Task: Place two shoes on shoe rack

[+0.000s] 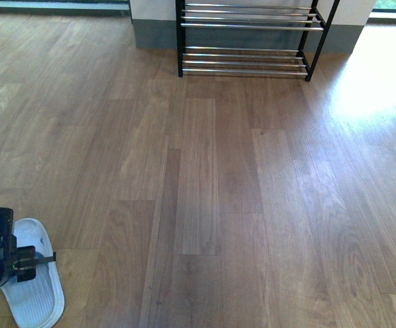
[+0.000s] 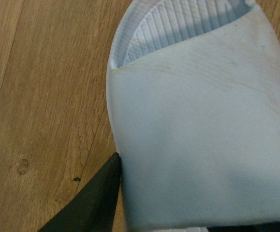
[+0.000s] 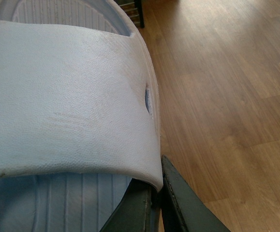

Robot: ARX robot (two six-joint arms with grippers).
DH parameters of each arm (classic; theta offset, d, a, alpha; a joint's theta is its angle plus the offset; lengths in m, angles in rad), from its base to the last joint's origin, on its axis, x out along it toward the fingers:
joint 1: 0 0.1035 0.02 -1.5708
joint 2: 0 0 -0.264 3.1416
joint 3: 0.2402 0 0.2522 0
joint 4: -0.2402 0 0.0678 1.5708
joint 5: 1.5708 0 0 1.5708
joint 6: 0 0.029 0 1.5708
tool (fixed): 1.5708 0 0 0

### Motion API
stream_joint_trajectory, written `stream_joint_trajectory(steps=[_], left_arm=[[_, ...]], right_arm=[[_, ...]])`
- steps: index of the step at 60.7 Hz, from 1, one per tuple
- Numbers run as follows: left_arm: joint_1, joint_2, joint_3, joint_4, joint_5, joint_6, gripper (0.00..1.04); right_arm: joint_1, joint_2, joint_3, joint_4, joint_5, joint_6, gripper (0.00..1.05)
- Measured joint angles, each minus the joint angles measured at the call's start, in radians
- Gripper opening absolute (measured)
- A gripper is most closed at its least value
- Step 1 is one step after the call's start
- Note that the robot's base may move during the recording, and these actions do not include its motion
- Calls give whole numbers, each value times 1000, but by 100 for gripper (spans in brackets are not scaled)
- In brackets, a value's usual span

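– Brown wood-plank floor (image 1: 218,191) runs up to the low black-framed shoe rack with chrome bars (image 1: 249,41) at the far centre, against a grey-skirted wall (image 1: 153,34). Where are the shoes?
– One pale blue ribbed rubber slide (image 1: 37,301) lies flat at the near left, well apart from the rack. The left gripper (image 1: 30,262) is right over its strap
– Has it got hold?
– Cannot tell. In the left wrist view one dark finger (image 2: 94,205) touches the strap's side edge and the jaws are partly open and closing, one finger under the strap, one outside. Whether they press in is not shown
– And the right arm?
– Out of the front view. Its wrist camera shows a second pale blue slide (image 3: 67,106), and the right gripper (image 3: 156,203) looks closed on the strap's side edge, one finger under, one outside
– So which step?
– Pick-up, I'd judge: neither slide is on the rack. Next calls for a firm pinch on the left, a lift off the floor, then a long carry far and to the right
– Any obstacles?
– None visible on the planks between. The tight spots are the rack's black uprights and the narrow gaps between tiers. The bars are thin, so a sole should span at least two of them or it may tip through. Glare (image 1: 375,82) at the far right washes out the planks there
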Motion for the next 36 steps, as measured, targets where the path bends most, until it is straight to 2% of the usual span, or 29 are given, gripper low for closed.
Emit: stream_joint_trajectory(steps=[12, 36], left_arm=[[0, -34, -101, 43, 15, 47, 2], [-23, -285, -553, 182, 89, 286, 2]], right_arm=[[0, 0, 0, 0, 0, 0, 2], [0, 0, 0, 0, 0, 0, 2]])
